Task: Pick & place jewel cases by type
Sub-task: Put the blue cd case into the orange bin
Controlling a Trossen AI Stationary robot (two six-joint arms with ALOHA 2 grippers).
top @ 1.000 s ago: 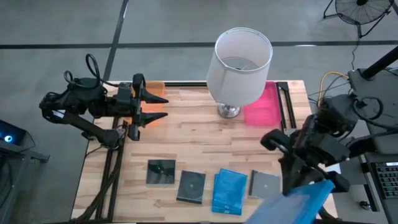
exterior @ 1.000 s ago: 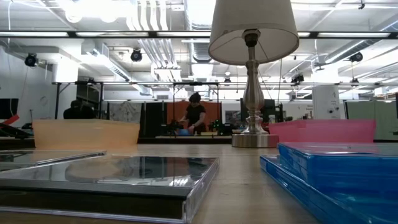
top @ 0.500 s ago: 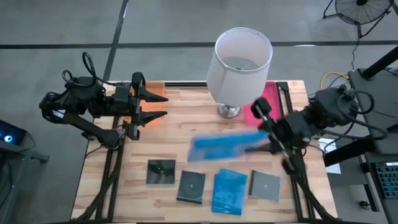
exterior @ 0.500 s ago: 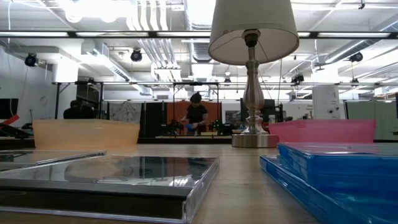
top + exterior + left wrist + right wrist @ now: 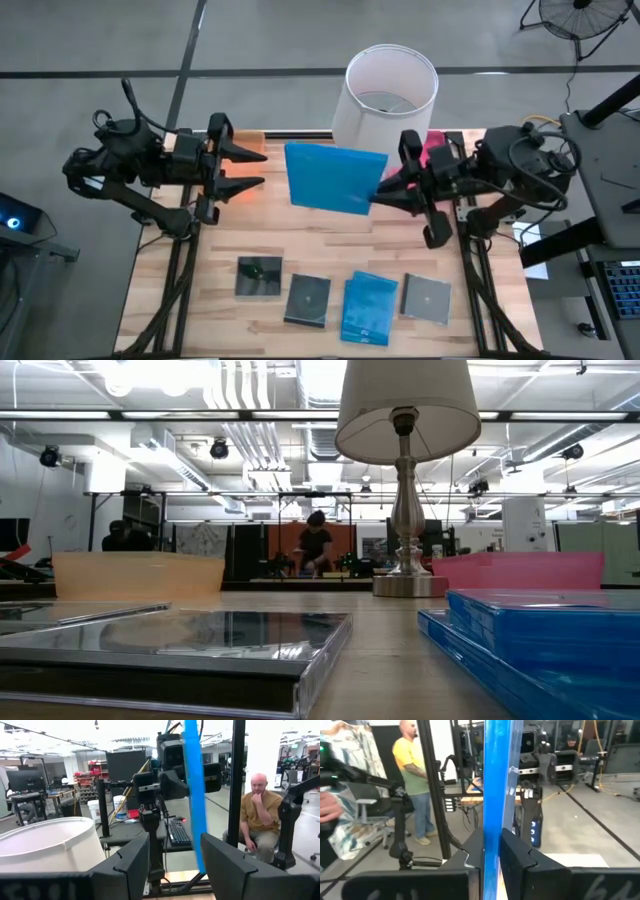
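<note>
Now right gripper (image 5: 385, 186) is pinching 1 blue jewel case (image 5: 333, 178) beside the lamp (image 5: 388, 95), long axis pointing toward half-open, empty left gripper (image 5: 255, 168).

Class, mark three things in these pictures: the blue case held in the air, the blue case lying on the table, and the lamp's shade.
held blue case (image 5: 335, 178), high view, middle of its broad face
lying blue case (image 5: 368, 308), high view, centre of its cover
lamp shade (image 5: 391, 120), high view, its white outer wall
</note>
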